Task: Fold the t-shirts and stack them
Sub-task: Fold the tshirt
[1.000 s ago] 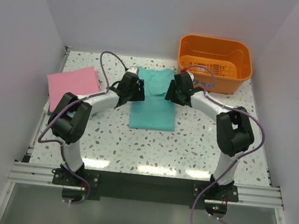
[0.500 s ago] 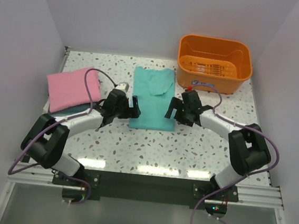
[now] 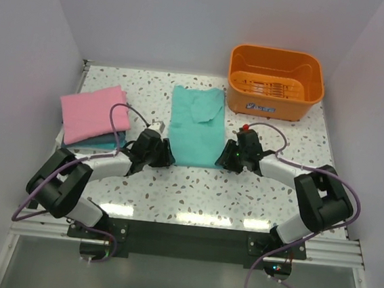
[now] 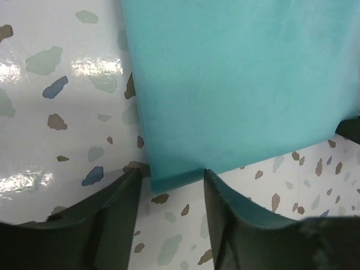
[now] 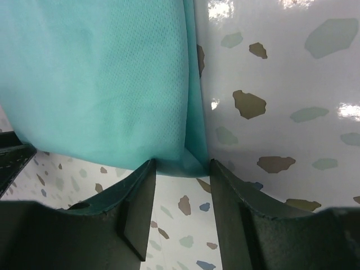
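The teal-green t-shirt (image 3: 195,122) lies folded into a long strip in the middle of the table. My left gripper (image 3: 165,156) is open at its near left corner (image 4: 163,177), which lies between the fingertips. My right gripper (image 3: 224,159) is open at its near right corner (image 5: 188,160), fingers on either side of it. The pink t-shirt (image 3: 93,112) lies folded at the left on top of the darker blue-teal t-shirt (image 3: 97,141), of which only an edge shows.
An orange plastic basket (image 3: 275,80) stands at the back right. White walls close in the table on the left, back and right. A metal rail (image 3: 183,235) runs along the near edge.
Both grippers have moved from the far part of the teal-green t-shirt down along its sides to its near corners. The shirts have not moved.
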`<state>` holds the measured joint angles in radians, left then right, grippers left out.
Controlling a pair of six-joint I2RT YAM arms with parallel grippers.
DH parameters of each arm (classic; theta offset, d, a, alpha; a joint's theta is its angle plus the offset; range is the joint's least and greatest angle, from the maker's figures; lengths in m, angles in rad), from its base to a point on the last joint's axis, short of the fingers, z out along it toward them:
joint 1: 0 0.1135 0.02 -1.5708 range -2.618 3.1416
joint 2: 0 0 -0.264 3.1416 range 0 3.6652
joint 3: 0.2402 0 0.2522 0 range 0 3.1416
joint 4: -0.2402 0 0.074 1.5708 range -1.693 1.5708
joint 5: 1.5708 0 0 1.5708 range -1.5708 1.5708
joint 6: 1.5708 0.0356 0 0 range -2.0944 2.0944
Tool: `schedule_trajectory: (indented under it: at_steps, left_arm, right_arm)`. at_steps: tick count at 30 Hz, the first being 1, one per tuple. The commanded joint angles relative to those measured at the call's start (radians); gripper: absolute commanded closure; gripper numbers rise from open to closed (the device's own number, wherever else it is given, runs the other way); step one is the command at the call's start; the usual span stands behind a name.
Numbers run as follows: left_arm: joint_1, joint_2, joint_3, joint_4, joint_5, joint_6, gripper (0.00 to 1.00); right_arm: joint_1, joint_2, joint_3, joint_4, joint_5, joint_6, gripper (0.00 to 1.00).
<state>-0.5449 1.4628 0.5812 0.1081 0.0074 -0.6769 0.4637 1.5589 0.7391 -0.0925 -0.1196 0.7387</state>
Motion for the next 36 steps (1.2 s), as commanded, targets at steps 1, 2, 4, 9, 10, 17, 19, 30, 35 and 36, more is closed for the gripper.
schedule_trajectory:
  at_steps: [1, 2, 4, 9, 10, 17, 19, 30, 35, 36]
  left_arm:
    - [-0.007, 0.024, -0.014, 0.085, 0.023, -0.033, 0.51]
    - [-0.010, 0.025, -0.026, 0.090, 0.026, -0.039, 0.54]
    - [-0.020, 0.030, -0.034, 0.102, 0.034, -0.047, 0.65]
    - [-0.039, 0.016, -0.060, 0.081, 0.008, -0.061, 1.00]
    - [-0.043, 0.008, -0.076, 0.082, 0.008, -0.064, 1.00]
    - [-0.137, -0.200, -0.136, -0.048, -0.040, -0.072, 1.00]
    - [-0.174, -0.271, -0.168, -0.151, -0.046, -0.110, 1.00]
    - [-0.351, -0.782, -0.195, -0.505, 0.022, -0.254, 1.00]
    - [-0.351, -0.788, -0.118, -0.527, -0.030, -0.227, 1.00]
    - [-0.351, -0.774, -0.072, -0.550, -0.076, -0.213, 1.00]
  right_arm:
    - [0.001, 0.015, -0.040, 0.054, -0.046, 0.037, 0.53]
    - [0.001, 0.013, -0.049, 0.057, -0.043, 0.047, 0.53]
    - [0.003, 0.009, -0.070, 0.068, -0.038, 0.062, 0.58]
    - [0.010, -0.019, -0.104, 0.060, -0.041, 0.073, 0.75]
    - [0.010, -0.029, -0.112, 0.054, -0.040, 0.071, 0.81]
    - [0.021, -0.230, -0.228, -0.079, -0.043, 0.028, 1.00]
    - [0.035, -0.350, -0.263, -0.159, -0.058, 0.043, 1.00]
    - [0.213, -0.911, -0.305, -0.558, -0.068, 0.194, 1.00]
    - [0.211, -0.985, -0.183, -0.635, 0.041, 0.191, 1.00]
    - [0.211, -0.978, -0.163, -0.639, 0.058, 0.182, 1.00]
